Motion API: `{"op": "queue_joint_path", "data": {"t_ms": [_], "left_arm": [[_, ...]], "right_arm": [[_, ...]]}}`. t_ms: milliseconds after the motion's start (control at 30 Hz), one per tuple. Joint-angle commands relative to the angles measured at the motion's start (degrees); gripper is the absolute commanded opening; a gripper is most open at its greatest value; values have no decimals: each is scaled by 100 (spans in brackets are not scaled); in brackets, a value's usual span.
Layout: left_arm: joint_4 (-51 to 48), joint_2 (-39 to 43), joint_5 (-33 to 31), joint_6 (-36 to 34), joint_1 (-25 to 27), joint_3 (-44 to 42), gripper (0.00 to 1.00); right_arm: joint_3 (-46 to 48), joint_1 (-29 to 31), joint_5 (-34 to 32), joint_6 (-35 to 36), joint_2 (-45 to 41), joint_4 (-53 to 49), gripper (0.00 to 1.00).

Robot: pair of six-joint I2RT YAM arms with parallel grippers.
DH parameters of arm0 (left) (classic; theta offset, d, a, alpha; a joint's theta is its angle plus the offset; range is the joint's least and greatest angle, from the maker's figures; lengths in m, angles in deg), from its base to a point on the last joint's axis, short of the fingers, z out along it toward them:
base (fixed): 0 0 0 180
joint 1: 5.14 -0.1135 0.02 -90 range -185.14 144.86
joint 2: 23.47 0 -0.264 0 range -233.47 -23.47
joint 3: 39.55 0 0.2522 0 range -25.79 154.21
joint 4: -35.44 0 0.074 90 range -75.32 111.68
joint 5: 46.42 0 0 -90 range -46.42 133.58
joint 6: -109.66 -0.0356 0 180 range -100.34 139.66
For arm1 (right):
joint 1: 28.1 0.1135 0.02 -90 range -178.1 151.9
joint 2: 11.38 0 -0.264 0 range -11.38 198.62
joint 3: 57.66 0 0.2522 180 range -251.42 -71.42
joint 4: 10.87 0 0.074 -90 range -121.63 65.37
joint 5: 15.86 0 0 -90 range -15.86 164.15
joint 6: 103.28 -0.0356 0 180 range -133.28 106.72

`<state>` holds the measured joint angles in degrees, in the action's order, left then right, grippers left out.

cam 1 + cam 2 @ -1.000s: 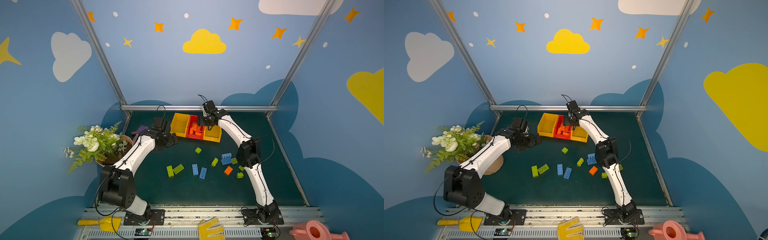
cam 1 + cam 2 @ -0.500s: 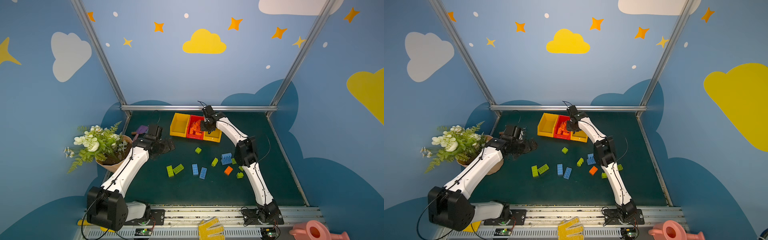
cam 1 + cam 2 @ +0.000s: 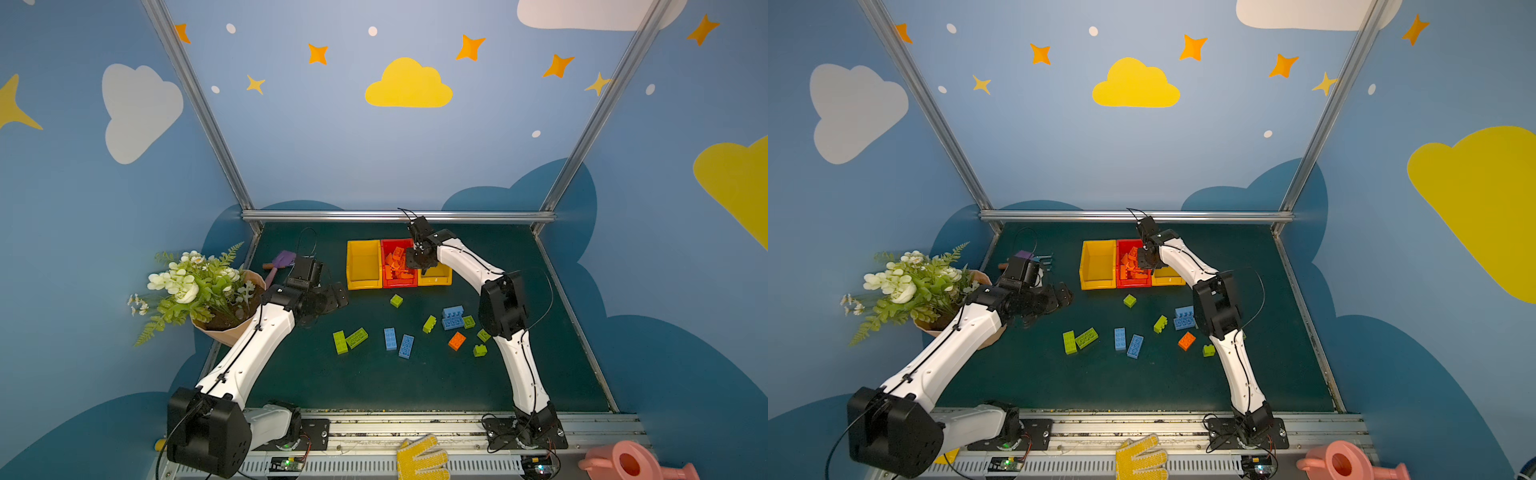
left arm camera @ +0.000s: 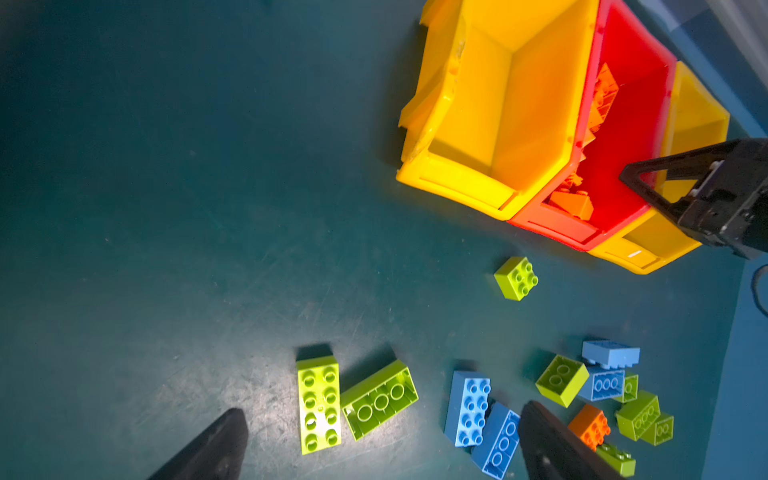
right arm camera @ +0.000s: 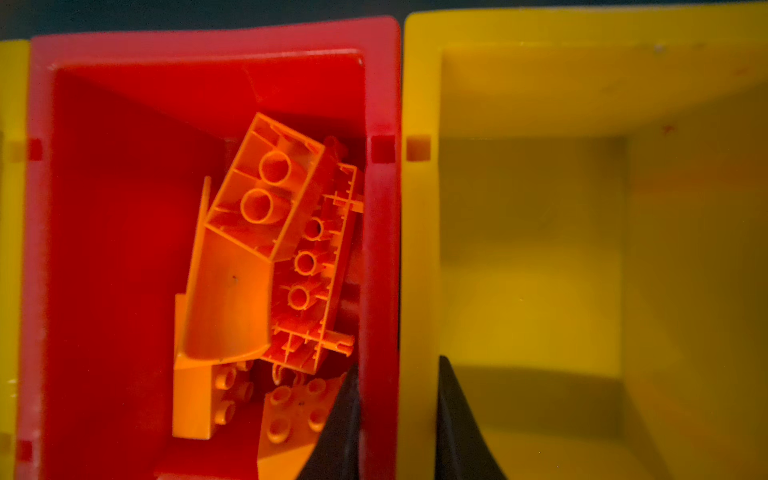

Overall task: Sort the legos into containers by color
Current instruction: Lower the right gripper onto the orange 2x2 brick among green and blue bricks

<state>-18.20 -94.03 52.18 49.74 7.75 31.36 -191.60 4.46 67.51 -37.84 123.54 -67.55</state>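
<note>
Roughly a third done: orange legos (image 3: 395, 264) piled in red bin (image 3: 399, 283), centre frame; yellow bins (image 3: 362, 266) empty. Leaves green bricks (image 3: 340, 341), blue bricks (image 3: 390, 338), one orange brick (image 3: 456, 340) on surface (image 3: 374, 382) below. Clamps right gripper (image 5: 399, 361) on red bin's wall; holds left gripper (image 4: 380, 409) spread.
</note>
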Motion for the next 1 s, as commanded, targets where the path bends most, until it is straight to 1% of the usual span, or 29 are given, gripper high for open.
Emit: {"op": "queue_joint_path", "data": {"t_ms": [0, 233, 300, 367, 433, 500, 533, 567, 633, 667, 733, 800, 967], "left_arm": [[39, 219, 171, 104, -17, -152, 100], [77, 471, 288, 181, -14, -405, 100], [77, 532, 318, 195, -14, -434, 100], [98, 593, 317, 196, -12, -477, 100], [112, 632, 315, 213, -6, -518, 100], [93, 649, 318, 230, -15, -534, 100], [109, 681, 318, 234, -14, -551, 100], [133, 708, 313, 241, -23, -576, 100], [217, 784, 312, 252, -12, -639, 100], [262, 803, 491, 249, -19, -666, 100], [378, 860, 571, 257, -12, -741, 100], [494, 909, 663, 261, 16, -807, 100], [707, 992, 679, 122, 292, -881, 100]], "right_arm": [[669, 127, 212, -468, -230, -293, 7], [1282, 285, 125, -638, -560, -230, 14], [1364, 311, 72, -625, -658, -239, 18], [1413, 304, 64, -576, -782, -252, 31], [1424, 286, 197, -395, -961, -233, 51], [1329, 286, 232, -230, -1125, -329, 65], [1228, 287, 209, -157, -1219, -476, 71], [1135, 286, 195, -104, -1299, -611, 73], [978, 295, 94, -76, -1465, -927, 74], [983, 308, 57, -80, -1558, -1055, 74], [1207, 341, -94, -180, -1874, -1215, 74], [1679, 374, -182, -391, -2275, -1248, 74], [3531, 592, -354, -1190, -3455, -1004, 75]]}}
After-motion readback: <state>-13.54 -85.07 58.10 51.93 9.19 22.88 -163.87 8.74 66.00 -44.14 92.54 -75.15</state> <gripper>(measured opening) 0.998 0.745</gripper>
